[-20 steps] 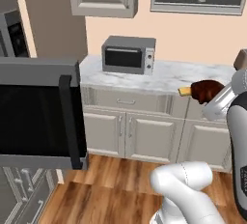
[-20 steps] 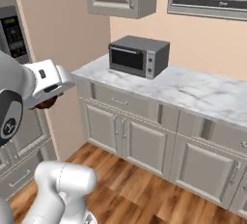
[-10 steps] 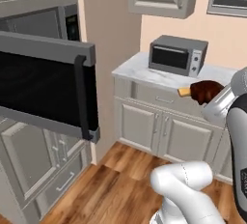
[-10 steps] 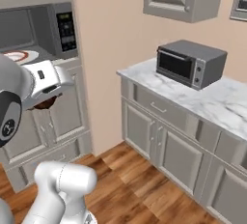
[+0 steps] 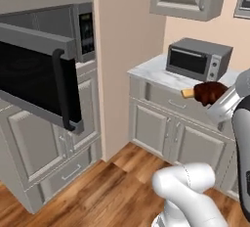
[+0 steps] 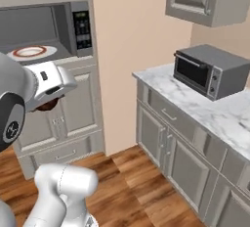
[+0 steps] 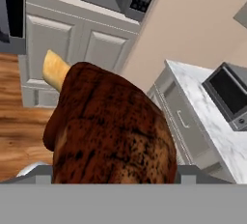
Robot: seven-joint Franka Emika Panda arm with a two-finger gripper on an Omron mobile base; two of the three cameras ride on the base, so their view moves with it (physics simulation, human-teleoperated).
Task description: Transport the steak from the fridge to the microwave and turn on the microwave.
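Since a second ago the whole outlook has swung round as the base turned, so the built-in microwave (image 5: 46, 50) now fills the left of the room with its black glass door hanging wide open, where before the marble table and its toaster oven sat in the middle. From beside the white arm, the end effector (image 5: 215, 99) is raised at chest height, its jaws spread wide around the steak (image 5: 209, 92), a dark reddish-brown lump carried in front of the lower cabinets. A small tan food piece (image 5: 188, 93) sticks out from the far side of the meat. Seen along the hand, the steak (image 7: 108, 129) bulks large in the foreground with the tan food piece (image 7: 54, 68) jutting past its upper left edge. Inside the microwave cavity a plate (image 6: 30, 52) with a reddish ring lies flat, and the button panel runs down the right side of the opening. To the right, a grey toaster oven (image 6: 210, 70) stands on the marble table (image 6: 215, 116), well apart from the arm
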